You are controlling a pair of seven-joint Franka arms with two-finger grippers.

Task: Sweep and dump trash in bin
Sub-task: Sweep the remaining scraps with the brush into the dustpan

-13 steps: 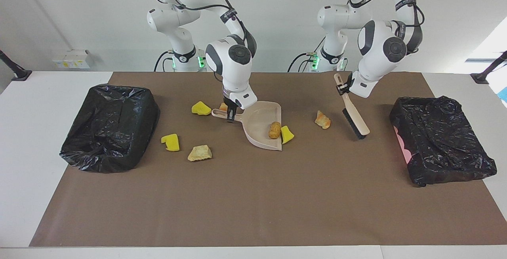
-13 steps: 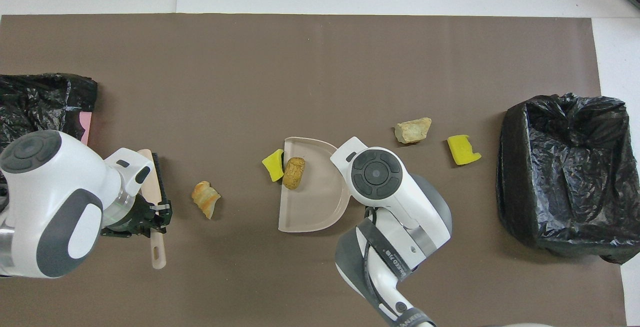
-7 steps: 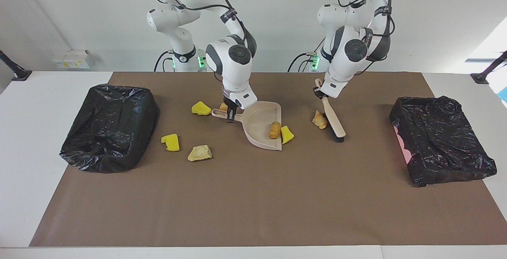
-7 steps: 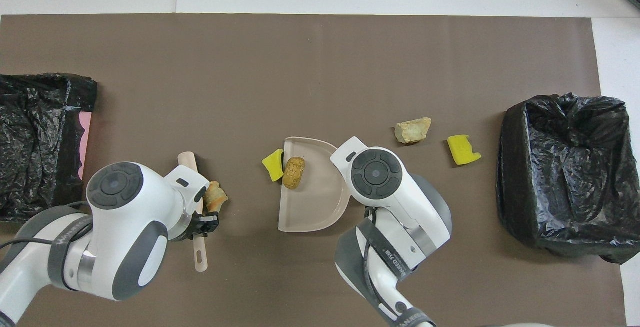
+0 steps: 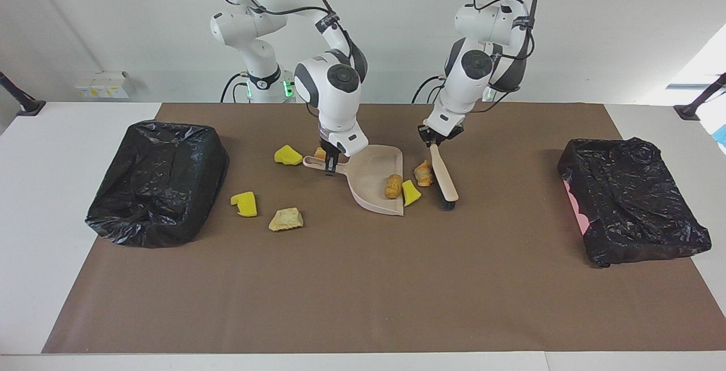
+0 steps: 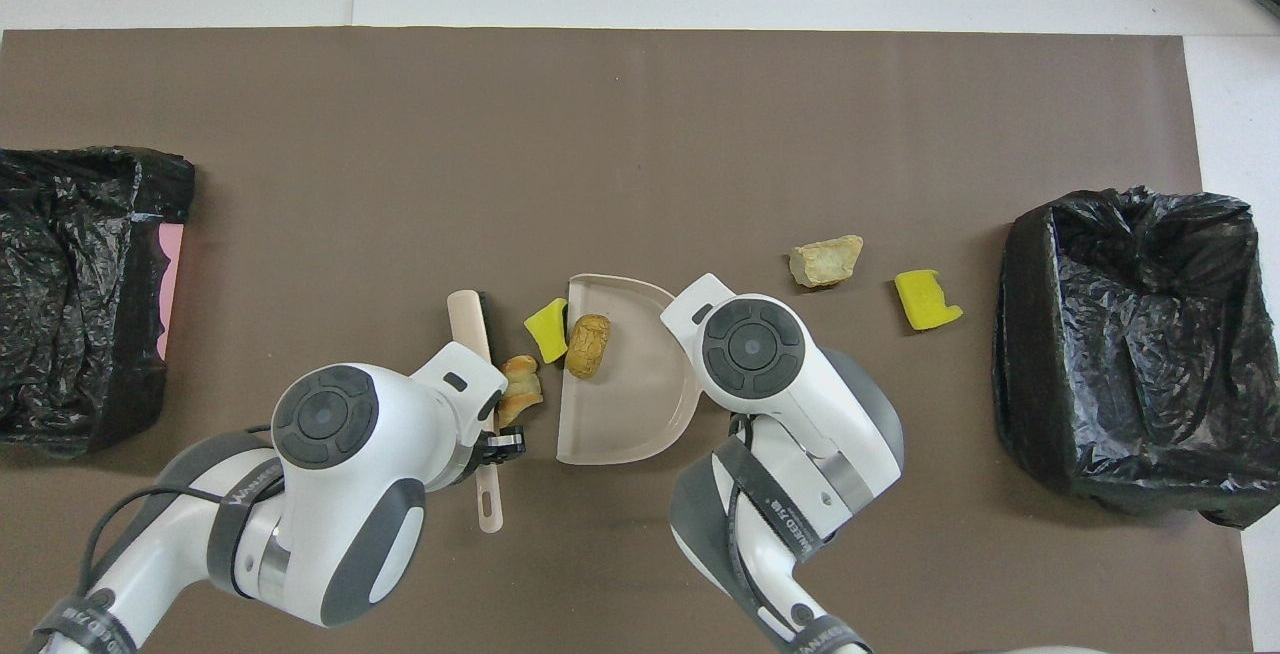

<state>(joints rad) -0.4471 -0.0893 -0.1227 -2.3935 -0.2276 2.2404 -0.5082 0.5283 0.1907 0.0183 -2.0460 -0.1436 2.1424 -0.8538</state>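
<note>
My right gripper (image 5: 330, 165) is shut on the handle of the beige dustpan (image 5: 379, 189), which rests on the brown mat. A brown roll (image 5: 392, 186) lies in the pan (image 6: 625, 404), and a yellow sponge chunk (image 5: 410, 193) sits at its lip. My left gripper (image 5: 434, 137) is shut on the handle of the beige brush (image 5: 443, 177), whose black bristles touch the mat. An orange-brown scrap (image 5: 423, 173) lies between the brush (image 6: 470, 319) and the pan's mouth. More trash lies toward the right arm's end: two yellow chunks (image 5: 288, 155) (image 5: 244, 203) and a tan piece (image 5: 286, 219).
A black-lined bin (image 5: 156, 181) stands at the right arm's end of the table, another black-lined bin (image 5: 629, 201) at the left arm's end. A small orange scrap (image 5: 320, 154) shows beside the dustpan handle. The brown mat (image 5: 363, 291) stretches out farther from the robots.
My left gripper has swept the brush toward the dustpan, pushing the orange-brown scrap along to the pan's mouth. The right arm and the dustpan have not moved.
</note>
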